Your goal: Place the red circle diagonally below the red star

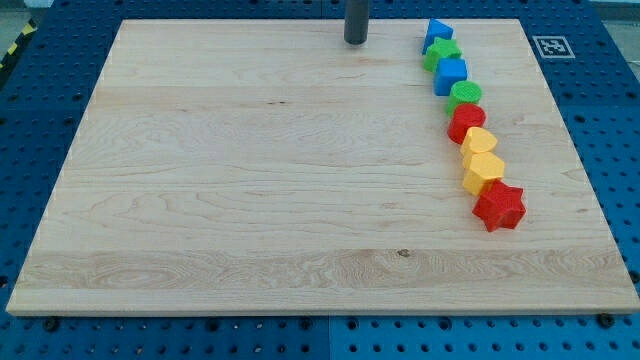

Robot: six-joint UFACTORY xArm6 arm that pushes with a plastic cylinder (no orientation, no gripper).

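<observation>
The red circle (466,123) lies in a curved chain of blocks at the view's right. The red star (499,206) is the chain's lowest block. Two yellow blocks (480,142) (484,170) sit between them, touching in line. Above the red circle are a green block (466,95), a blue block (451,74), another green block (441,54) and a blue triangle (437,33). My tip (356,41) stands at the view's top, left of the chain's upper end and well apart from the red circle.
The blocks rest on a light wooden board (250,180) set on a blue perforated table. A fiducial marker (551,45) sits off the board's top right corner.
</observation>
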